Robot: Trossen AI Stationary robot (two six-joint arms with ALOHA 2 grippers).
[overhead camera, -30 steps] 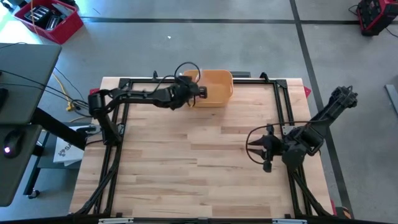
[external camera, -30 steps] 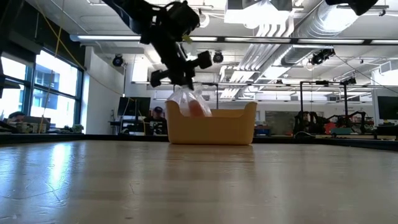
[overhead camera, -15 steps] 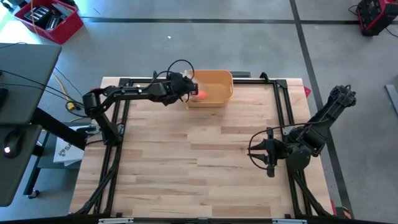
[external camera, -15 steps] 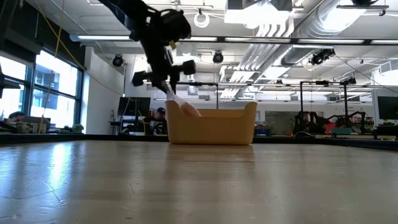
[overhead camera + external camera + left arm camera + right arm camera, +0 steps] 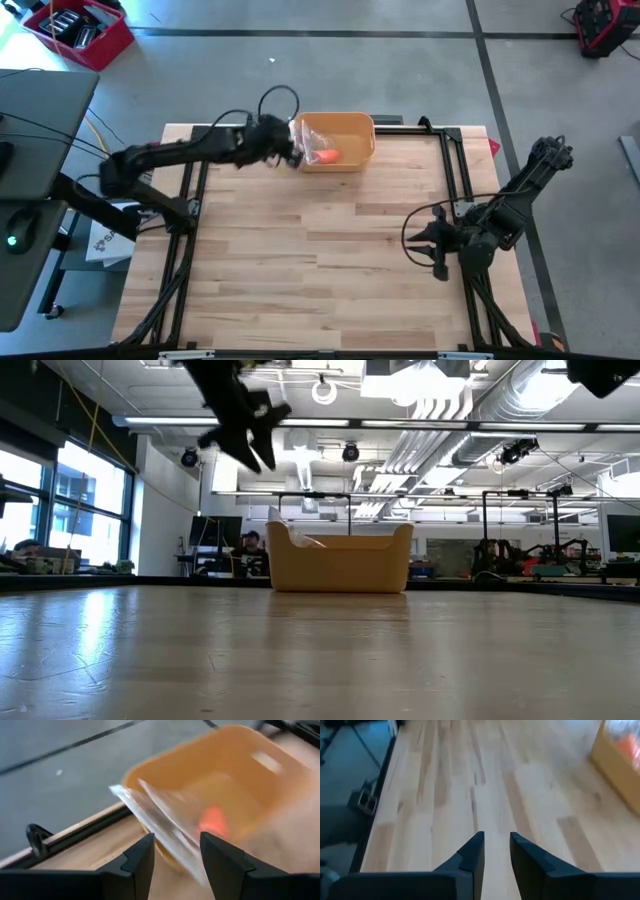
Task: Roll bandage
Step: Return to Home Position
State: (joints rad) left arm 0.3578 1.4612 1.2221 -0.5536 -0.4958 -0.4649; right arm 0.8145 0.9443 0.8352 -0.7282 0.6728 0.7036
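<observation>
Bagged orange bandage lies inside yellow bin, left claw just beside

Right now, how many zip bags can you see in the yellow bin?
1. A transparent zip bag holding the orange bandage lies at the yellow bin's left end, one edge over the rim. Others beneath it could be hidden.

1x bin, 1x zip bag, 1x bandage
</observation>
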